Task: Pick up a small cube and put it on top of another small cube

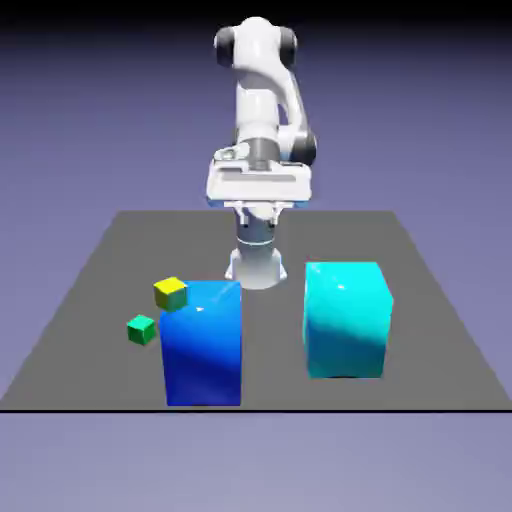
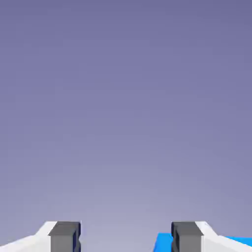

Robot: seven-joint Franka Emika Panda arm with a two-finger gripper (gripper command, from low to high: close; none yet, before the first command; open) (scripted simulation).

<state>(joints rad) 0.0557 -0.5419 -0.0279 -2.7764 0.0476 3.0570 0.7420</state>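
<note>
Two grey fingertips stand wide apart with nothing between them: the gripper is open and holds neither cube. In the exterior view they hang above the dark grey tabletop, in front of the white robot arm.

Below the fingers and out toward the exterior view's left, well apart from them, sits the tiny plain green cube, the one to be picked up. It is on the tabletop. The tiny plain yellow cube, which has to receive it, is also lower than the fingers and off to that same side. It overlaps the upper corner of the tall glossy blue block and seems to rest on that block's edge, though its contact can't be made out. Lower than the fingers on the exterior view's right stands the large glossy cyan block.

In the hand view, plain backdrop fills the space beyond the fingers, with bright blue patches low down by the right-hand tip; which block they belong to can't be told. Neither cube shows there.

As for progress, the task looks to be at its start. The green cube is not gripped, and nothing sits on the yellow one. Reaching, closing on the green cube, lifting, placing and letting go all remain.
</note>
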